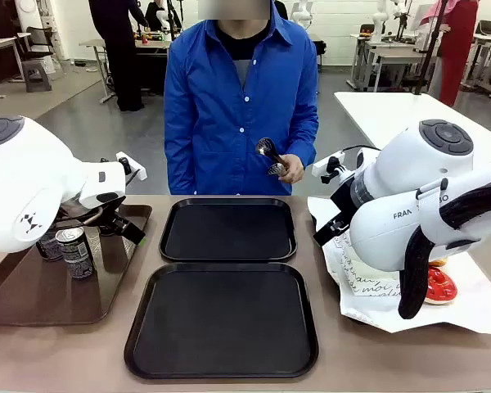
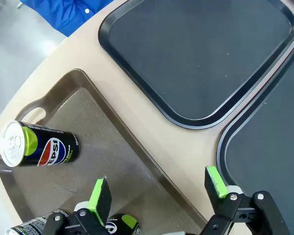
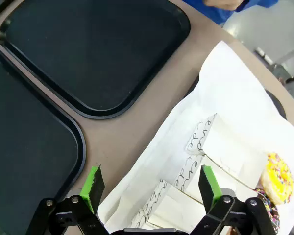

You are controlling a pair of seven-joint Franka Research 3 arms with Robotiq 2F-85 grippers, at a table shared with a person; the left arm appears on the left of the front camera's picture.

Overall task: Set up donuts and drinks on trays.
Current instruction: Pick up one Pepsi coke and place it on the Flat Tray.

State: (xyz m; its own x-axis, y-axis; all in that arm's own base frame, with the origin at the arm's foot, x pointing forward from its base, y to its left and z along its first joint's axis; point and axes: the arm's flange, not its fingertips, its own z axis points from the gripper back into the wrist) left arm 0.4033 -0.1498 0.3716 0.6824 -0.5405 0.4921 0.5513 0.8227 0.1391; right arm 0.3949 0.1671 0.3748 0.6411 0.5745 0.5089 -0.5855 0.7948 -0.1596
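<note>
Right now two matching black plastic trays with rounded corners and raised rims lie bare at the centre of the front view, the far black tray (image 1: 227,231) just above the near black tray (image 1: 222,321), rims almost meeting. At lower left, slim dark soda cans (image 1: 75,251) with silver tops stand on a longer brown plastic tray (image 1: 33,303); the left wrist view shows a green patch and a round logo on one of them. The left gripper (image 2: 157,191) hangs over that brown tray's edge, green pads wide apart with nothing between them. At lower right, a red-iced ring donut (image 1: 440,286) and small white paper boxes (image 3: 220,152) with black script sit on a white paper sheet (image 3: 235,93), beside a yellow-iced sprinkled donut (image 3: 277,177). The right gripper (image 3: 152,188) hovers above the boxes, fingers spread and empty. A person in a blue shirt (image 1: 229,98) holds metal tongs (image 1: 270,155).
</note>
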